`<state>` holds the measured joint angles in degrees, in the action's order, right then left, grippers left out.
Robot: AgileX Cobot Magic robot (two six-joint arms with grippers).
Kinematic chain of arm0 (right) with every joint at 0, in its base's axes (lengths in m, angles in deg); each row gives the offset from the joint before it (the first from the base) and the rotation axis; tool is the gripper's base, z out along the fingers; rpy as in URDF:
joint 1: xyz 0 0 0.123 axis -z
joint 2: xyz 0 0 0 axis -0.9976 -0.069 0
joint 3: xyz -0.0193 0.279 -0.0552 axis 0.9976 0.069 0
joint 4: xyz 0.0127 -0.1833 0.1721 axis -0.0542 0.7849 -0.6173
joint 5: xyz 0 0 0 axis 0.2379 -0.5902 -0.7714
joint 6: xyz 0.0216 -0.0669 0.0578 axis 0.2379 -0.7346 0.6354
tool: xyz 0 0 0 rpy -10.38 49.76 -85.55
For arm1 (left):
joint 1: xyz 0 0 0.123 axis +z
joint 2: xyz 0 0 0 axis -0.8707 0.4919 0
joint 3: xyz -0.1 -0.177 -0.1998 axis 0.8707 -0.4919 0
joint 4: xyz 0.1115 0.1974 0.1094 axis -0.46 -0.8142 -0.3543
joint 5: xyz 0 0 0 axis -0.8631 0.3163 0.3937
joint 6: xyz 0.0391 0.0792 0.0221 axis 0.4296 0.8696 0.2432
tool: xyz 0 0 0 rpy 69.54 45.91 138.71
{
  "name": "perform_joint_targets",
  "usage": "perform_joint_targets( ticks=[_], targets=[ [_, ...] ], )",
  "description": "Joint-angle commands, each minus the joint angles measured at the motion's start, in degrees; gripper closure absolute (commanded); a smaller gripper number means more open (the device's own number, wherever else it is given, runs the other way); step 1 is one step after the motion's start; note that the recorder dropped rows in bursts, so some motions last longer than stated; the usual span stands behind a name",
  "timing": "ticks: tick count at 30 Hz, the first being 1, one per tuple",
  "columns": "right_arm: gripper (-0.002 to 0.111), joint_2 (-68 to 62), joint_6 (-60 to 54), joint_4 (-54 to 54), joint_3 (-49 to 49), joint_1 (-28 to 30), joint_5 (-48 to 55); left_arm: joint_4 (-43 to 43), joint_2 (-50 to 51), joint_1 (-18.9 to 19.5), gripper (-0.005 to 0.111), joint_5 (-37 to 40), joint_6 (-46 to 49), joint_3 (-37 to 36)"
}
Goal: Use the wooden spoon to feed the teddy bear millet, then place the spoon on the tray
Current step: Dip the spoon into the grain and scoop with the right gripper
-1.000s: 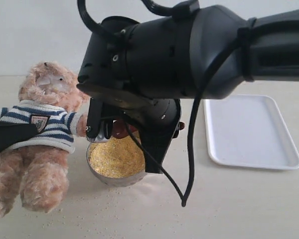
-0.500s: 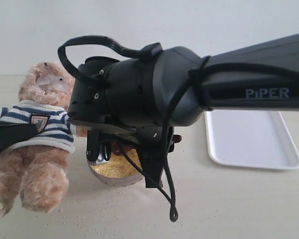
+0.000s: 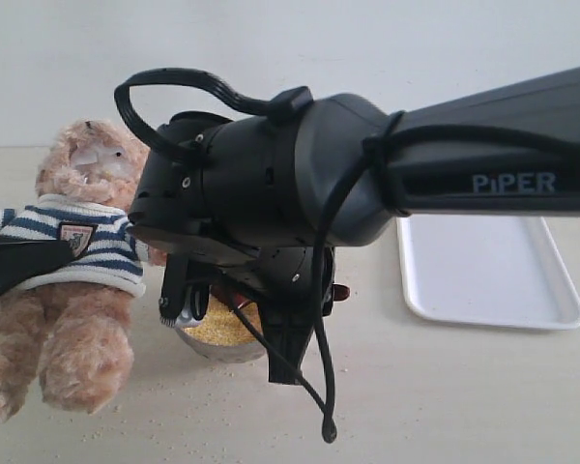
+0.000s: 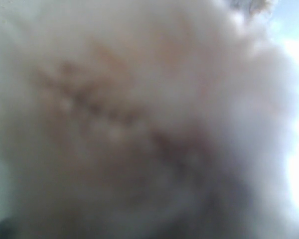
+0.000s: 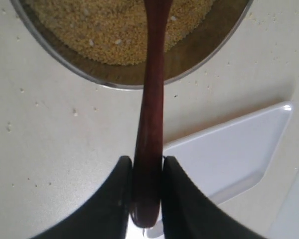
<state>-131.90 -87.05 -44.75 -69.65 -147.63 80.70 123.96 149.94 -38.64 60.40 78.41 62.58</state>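
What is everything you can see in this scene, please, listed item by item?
teddy bear: one, light brown with a navy-and-white striped shirt, left of the bowl
bowl: one, shiny metal, on the table between bear and tray
millet: one heap, yellow, in the bowl
loose grains: several, pale yellow, scattered on the table around the bowl
wooden spoon: one, dark reddish-brown, handle clamped, reaching over the millet
tray: one, white, on the table at right, nothing seen on it
table: one, cream
left gripper: one, black, against the bear's chest; one jaw visible
right gripper: one, black, closed on the spoon handle above the bowl
right arm: one, black, across the foreground
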Motion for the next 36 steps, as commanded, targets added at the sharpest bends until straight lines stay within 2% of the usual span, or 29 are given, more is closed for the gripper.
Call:
perform_joint_targets(
  ticks=[1,21,34,36],
  targets=[
    [0.108,0.25,-0.32,-0.84,-0.10,-0.06,0.24,0.89,-0.18,-0.43,0.102,2.24,0.39,-0.16],
    [0.108,2.98,3.97,-2.43,-0.10,-0.06,0.24,0.89,-0.18,-0.43,0.102,2.24,0.39,-0.16],
    [0.108,4.94,3.05,-7.98,-0.10,-0.06,0.24,0.89,-0.18,-0.43,0.102,2.24,0.39,-0.16],
    [0.108,4.94,-0.22,-9.56,-0.10,-0.06,0.24,0.89,-0.18,-0.43,0.102,2.24,0.39,-0.16]
  ],
)
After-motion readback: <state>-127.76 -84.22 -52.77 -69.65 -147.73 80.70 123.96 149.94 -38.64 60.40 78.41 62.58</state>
